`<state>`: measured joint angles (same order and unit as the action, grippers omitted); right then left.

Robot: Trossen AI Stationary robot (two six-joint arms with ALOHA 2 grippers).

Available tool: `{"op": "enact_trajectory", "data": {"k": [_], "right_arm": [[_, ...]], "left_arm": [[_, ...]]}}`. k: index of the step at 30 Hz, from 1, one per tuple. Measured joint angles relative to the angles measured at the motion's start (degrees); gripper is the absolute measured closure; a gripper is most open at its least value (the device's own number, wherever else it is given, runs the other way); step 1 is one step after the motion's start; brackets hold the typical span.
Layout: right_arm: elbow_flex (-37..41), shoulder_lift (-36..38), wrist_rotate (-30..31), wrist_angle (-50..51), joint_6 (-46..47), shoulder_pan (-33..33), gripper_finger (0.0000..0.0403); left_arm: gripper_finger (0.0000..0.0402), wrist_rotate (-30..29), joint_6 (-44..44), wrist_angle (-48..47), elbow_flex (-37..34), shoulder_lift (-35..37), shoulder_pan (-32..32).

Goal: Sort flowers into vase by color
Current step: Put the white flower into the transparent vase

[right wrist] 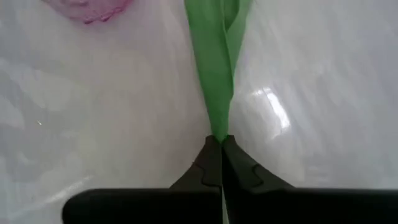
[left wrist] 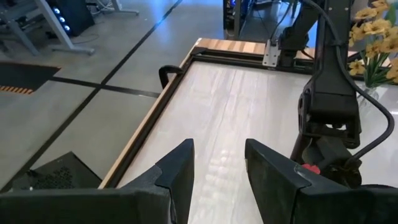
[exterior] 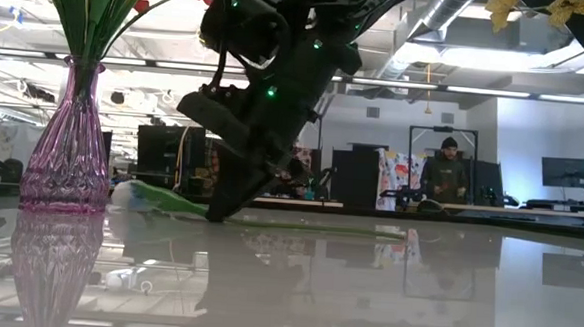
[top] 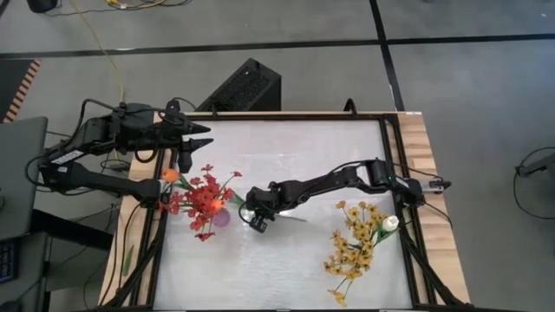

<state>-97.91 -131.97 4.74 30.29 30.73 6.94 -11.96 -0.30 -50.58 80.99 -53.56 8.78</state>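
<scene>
A green-stemmed flower [exterior: 279,222] lies flat on the table, its pale head [exterior: 122,191] beside the pink glass vase [exterior: 67,162]. That vase [top: 222,217] holds red blossoms [top: 201,198] and an orange tulip [top: 171,176]. My right gripper [top: 258,221] is down at the table next to the vase, shut on the flower's green part [right wrist: 216,93]. A spray of yellow flowers [top: 354,243] with a white bud [top: 390,224] stands at the table's right. My left gripper [top: 208,136] hovers open near the far left corner, holding nothing [left wrist: 217,149]. My right gripper [right wrist: 221,142] pinches a green leaf or stem [right wrist: 216,127] of the lying flower between its two fingertips. The fingers slant down from above, with their tips at the tabletop [exterior: 214,212]. The flower stretches away from the fingers along the table and rests on it.
The wooden table frame [top: 421,147] rims the white surface. A black box [top: 243,87] sits beyond the far edge. Open white tabletop [top: 295,156] lies between the two arms. A person [exterior: 446,177] stands in the room far behind the table.
</scene>
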Motion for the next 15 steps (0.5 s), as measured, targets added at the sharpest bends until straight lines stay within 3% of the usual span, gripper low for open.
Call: {"op": "enact_trajectory", "data": {"k": [6,12,15], "right_arm": [[0.79,5.84,0.12,8.24,2.91,-0.43,0.0385],[2.06,21.25,13.5,16.17,3.97,-1.9,0.0385],[3.27,29.42,19.38,14.38,3.99,-1.84,0.0385]], "left_arm": [[0.027,-1.33,-0.3,0.01,0.0,1.14,0.0],[0.027,-3.73,-3.35,-0.21,0.0,3.0,0.0],[0.027,-4.48,-4.06,-0.33,0.0,3.54,0.0]]}}
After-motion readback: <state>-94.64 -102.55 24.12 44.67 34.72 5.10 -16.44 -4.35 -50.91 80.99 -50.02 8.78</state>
